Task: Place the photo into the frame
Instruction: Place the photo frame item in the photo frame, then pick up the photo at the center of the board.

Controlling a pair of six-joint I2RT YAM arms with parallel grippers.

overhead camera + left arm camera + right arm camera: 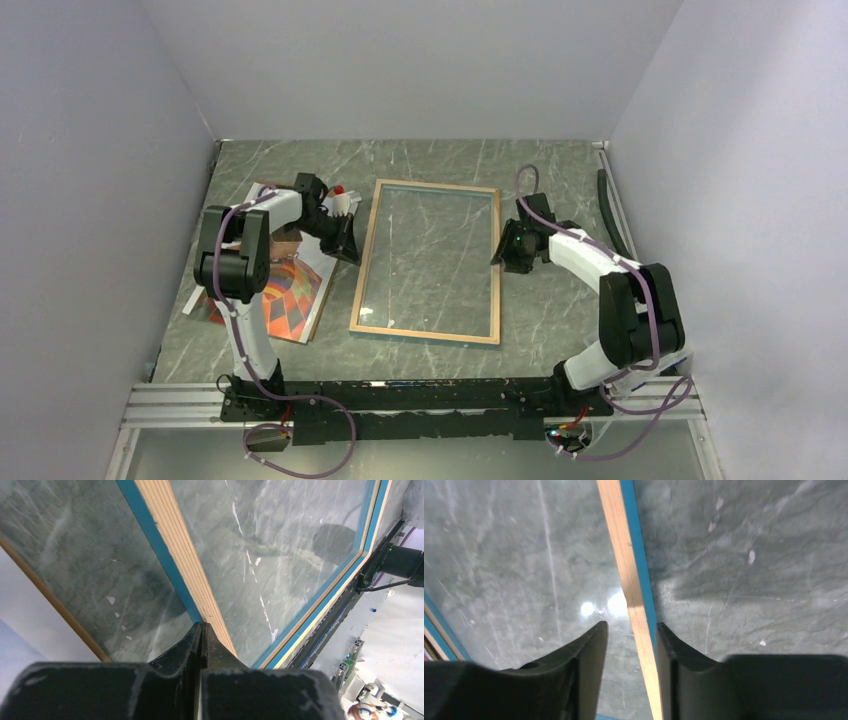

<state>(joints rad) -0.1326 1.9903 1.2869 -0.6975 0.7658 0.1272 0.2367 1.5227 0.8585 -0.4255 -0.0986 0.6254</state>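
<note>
From above, the frame (425,333) lies flat on the grey marbled surface (560,180), its pale wooden back facing up, between the two hands. The left hand (345,240) is at the frame's left long rim and the right hand (503,255) at its right long rim, about halfway along each. The photo (290,305) lies flat on the surface behind the left hand, partly hidden beneath that arm. It is apart from the frame, not in it.

In the left wrist view, the left hand (201,630) is clenched with nothing between its fingers. Its tip is at the wooden rim of the frame (172,535), which runs away ahead of it with a blue strip alongside.

In the right wrist view, the right hand (631,630) is released, one finger on each side of the frame's rim (619,540). The rim runs straight ahead between the fingers. There is a clear gap at the left finger, and the right finger sits close against the blue edge.
</note>
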